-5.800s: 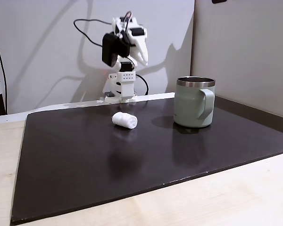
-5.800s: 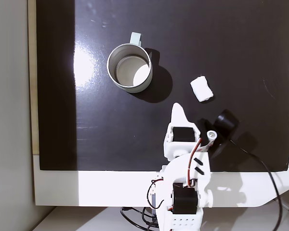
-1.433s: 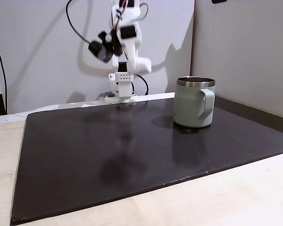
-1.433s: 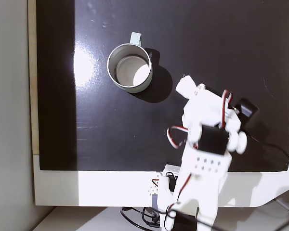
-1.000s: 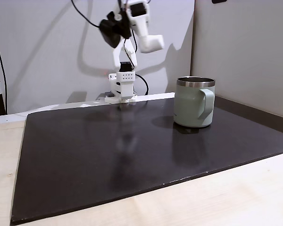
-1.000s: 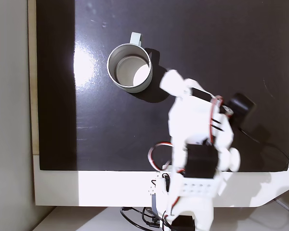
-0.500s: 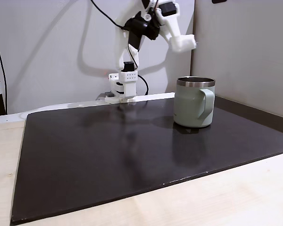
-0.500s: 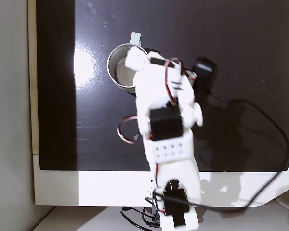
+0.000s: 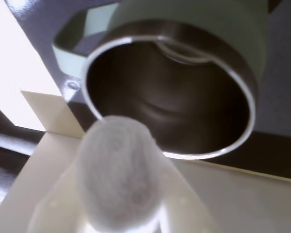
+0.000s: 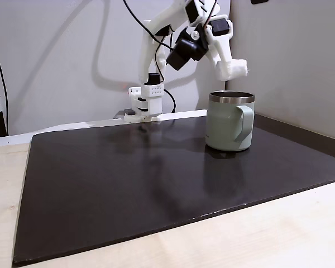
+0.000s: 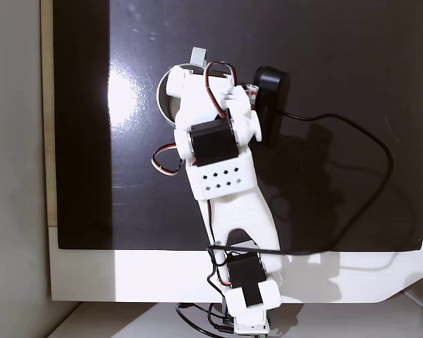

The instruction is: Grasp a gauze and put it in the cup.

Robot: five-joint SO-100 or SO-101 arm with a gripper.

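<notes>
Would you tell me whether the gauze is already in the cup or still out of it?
Out: the gauze sits in the gripper above the cup, whose inside looks empty.

Arm (image 10: pixel 156 33): I see it stretched up and out, toward 3 o'clock in a fixed view | wrist pitched down | gripper (image 10: pixel 237 68): raised, fingers clamped on gauze (image 9: pixel 117 174).

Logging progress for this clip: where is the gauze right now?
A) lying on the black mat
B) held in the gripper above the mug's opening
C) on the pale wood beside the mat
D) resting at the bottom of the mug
B: the gripper holds the gauze just above the steel-rimmed mug, not yet released.
</notes>
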